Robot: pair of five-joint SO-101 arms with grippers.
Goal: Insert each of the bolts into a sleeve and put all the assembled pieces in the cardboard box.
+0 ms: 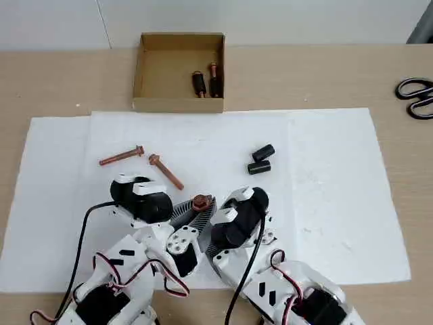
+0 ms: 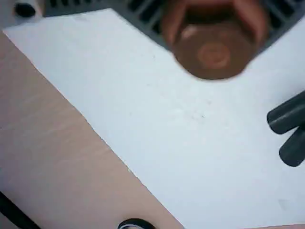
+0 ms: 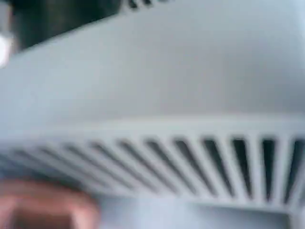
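A: L arm, left gripper (image 1: 197, 210), status?
B: Clenched on a copper hex-head metal bolt (image 1: 201, 202), low over the white paper sheet (image 1: 325, 203), btw the two arms. In the left wrist view the bolt head faces the cam, w/ grey ribbed fingers (image 2: 143, 19) on either side.
A: And the right gripper (image 1: 220, 215)?
B: It's just beside that same bolt. Can't tell if it's gripping or released, its wrist view is too blurry.
A: Rest of the parts?
B: One loose long copper bolt (image 1: 122, 156) lies on the sheet and a second loose copper bolt (image 1: 166, 171) lies near it, both ahead of the L arm. An upper short black cylindrical sleeve (image 1: 263, 152) and a lower short black sleeve (image 1: 259, 167) lie just beside each other, well apart from the loose bolts.
A: Box?
B: The open brown cardboard box (image 1: 179, 105) sits on the light wooden table (image 1: 338, 74) at the sheet's far edge. It holds one sleeved bolt (image 1: 198, 82) and another sleeved bolt (image 1: 214, 80), side by side in its right half.
A: Anything else?
B: Black-handled scissors (image 1: 416, 98) at the table's right edge.
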